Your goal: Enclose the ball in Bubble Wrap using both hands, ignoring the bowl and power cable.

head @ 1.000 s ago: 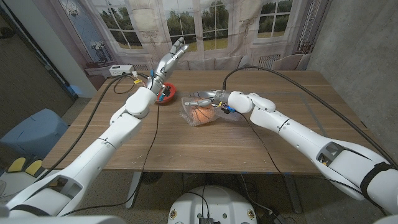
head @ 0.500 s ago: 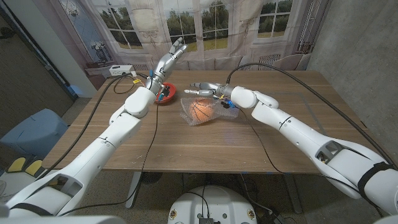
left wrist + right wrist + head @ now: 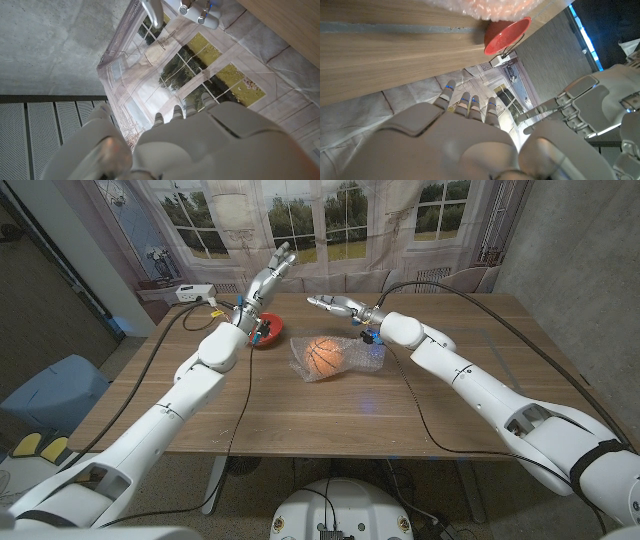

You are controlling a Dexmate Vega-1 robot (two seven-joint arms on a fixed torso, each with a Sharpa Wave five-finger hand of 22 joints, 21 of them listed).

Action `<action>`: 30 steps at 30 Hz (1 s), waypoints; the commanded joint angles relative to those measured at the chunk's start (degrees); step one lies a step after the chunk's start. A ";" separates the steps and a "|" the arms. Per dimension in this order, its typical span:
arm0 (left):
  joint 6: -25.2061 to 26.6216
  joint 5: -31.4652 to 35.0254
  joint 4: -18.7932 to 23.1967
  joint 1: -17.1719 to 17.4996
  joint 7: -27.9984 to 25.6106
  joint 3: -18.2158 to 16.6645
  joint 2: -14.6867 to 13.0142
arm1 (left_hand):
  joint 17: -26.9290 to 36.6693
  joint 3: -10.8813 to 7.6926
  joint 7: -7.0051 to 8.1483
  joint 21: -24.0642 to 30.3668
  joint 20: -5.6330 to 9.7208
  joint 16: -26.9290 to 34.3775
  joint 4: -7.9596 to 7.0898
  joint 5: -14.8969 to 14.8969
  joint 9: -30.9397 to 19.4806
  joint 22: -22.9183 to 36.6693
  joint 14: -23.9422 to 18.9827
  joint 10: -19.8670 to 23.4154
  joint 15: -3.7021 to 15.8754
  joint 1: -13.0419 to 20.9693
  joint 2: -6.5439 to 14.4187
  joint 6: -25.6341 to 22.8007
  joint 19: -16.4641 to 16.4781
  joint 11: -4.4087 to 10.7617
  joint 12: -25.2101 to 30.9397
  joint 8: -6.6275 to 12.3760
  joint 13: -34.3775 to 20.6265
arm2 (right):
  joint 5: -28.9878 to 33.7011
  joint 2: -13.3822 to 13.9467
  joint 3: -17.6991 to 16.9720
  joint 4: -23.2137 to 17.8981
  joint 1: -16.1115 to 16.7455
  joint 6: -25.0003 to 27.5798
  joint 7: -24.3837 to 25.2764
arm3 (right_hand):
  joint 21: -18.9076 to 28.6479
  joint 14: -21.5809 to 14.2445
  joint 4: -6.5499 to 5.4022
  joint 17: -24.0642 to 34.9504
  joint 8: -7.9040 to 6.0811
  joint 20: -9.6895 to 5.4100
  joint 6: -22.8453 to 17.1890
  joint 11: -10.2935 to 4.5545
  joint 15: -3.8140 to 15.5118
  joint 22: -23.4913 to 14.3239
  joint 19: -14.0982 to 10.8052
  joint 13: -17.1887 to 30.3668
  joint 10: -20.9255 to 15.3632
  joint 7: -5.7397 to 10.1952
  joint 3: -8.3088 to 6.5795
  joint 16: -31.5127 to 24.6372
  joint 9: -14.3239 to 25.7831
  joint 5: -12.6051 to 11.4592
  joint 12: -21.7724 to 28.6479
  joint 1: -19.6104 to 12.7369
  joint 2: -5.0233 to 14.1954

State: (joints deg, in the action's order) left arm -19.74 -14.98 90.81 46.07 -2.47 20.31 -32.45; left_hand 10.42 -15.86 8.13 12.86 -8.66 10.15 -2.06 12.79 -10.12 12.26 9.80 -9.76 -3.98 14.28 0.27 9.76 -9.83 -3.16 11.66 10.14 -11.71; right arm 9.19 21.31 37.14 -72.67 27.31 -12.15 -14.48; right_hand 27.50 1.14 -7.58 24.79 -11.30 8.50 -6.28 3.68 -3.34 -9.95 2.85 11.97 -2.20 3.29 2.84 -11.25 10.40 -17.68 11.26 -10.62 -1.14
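— Where is the ball right now?

— The orange ball (image 3: 323,356) sits a little above the middle of the head view, on the wooden table (image 3: 400,410), lying in the crumpled Bubble Wrap (image 3: 345,363). The clear sheet spreads under and around it, bunched up to the right of the ball; the top of the ball looks covered.

— And your right hand?

— My right hand (image 3: 335,305) hangs above the table, just up and to the right of the ball, fingers stretched out and apart, pointing toward picture left. It holds nothing and touches neither ball nor wrap.

— The left one?

— My left hand (image 3: 270,277) is raised in the upper left-middle of the frame, fingers spread and pointing up toward the window backdrop, nothing in it. Just below my wrist stands the red bowl (image 3: 266,333), left of the wrap and apart from it. From my right wrist I see that bowl (image 3: 506,35) at the table's edge with bubbled plastic (image 3: 490,7) beside it.
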 commanded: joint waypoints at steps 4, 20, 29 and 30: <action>-0.36 -2.05 -0.50 2.50 -1.48 -1.40 0.00 | -0.03 0.17 0.57 -0.07 -0.03 0.29 0.37 0.03 -0.18 0.10 8.69 -6.86 -0.55 -0.04 0.39 6.83 -7.68 0.26 0.12 0.49 -0.05 | -11.47 -1.44 -4.04 6.21 -0.49 -4.86 2.71 | -0.27 -1.19 0.16 -0.61 -0.65 -0.07 -2.01 0.26 0.55 -0.10 -1.96 0.08 -1.46 -0.30 -0.33 -0.63 0.04 -0.56 0.86 -0.97 1.15; -2.45 -6.50 -1.64 5.50 0.76 -3.19 -1.76 | -0.05 0.43 0.79 0.34 -0.07 0.33 0.43 -0.05 -0.15 0.09 8.94 -7.17 -0.60 -0.33 0.45 6.92 -6.88 0.39 0.15 0.50 0.07 | -23.69 -2.27 -10.16 8.34 2.26 -7.38 4.33 | -0.34 -3.82 1.38 -2.27 -1.03 -1.02 -4.90 0.96 0.75 -0.08 -5.23 -0.10 -4.57 -1.16 -1.07 -1.32 0.07 -0.27 1.73 -3.05 2.59; -2.83 -9.39 -1.09 7.74 2.38 -4.45 -3.51 | -0.06 0.55 0.88 0.31 -0.05 0.22 0.47 -0.06 -0.14 0.08 9.47 -7.49 -0.67 -0.47 0.53 7.17 -7.04 0.26 0.11 0.43 0.12 | -28.75 -2.91 -12.56 9.31 4.19 -7.70 5.40 | -0.47 -5.24 1.82 -2.96 -1.00 -1.27 -5.73 1.37 0.92 -0.09 -6.34 -0.15 -5.77 -1.49 -1.22 -1.66 0.08 -0.01 1.98 -3.75 2.89; -2.72 -9.70 -0.87 8.00 2.42 -4.56 -3.63 | -0.06 0.55 0.90 0.32 -0.04 0.21 0.47 -0.06 -0.14 0.07 9.51 -7.50 -0.66 -0.48 0.54 7.17 -7.04 0.24 0.11 0.43 0.12 | -29.64 -3.04 -12.99 9.64 4.37 -7.83 5.25 | -0.50 -5.34 1.85 -3.02 -1.02 -1.32 -5.89 1.40 0.85 -0.09 -6.37 -0.16 -5.84 -1.51 -1.23 -1.67 0.08 0.02 1.98 -3.81 2.90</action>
State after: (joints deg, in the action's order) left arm -21.94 -21.48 89.49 51.56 -1.67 17.15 -34.33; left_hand 10.42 -15.37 8.61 12.86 -8.68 10.15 -1.58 12.79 -10.12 12.26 9.81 -9.78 -3.99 13.97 0.57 9.63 -9.84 -3.17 11.66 10.38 -11.45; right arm -13.81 18.91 27.36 -64.34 29.64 -19.30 -10.17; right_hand 27.05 -3.49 -5.90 21.80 -12.08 7.37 -11.49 5.22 -2.44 -9.87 -2.98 11.71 -7.41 1.93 1.64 -12.36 10.41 -17.75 13.03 -14.05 1.77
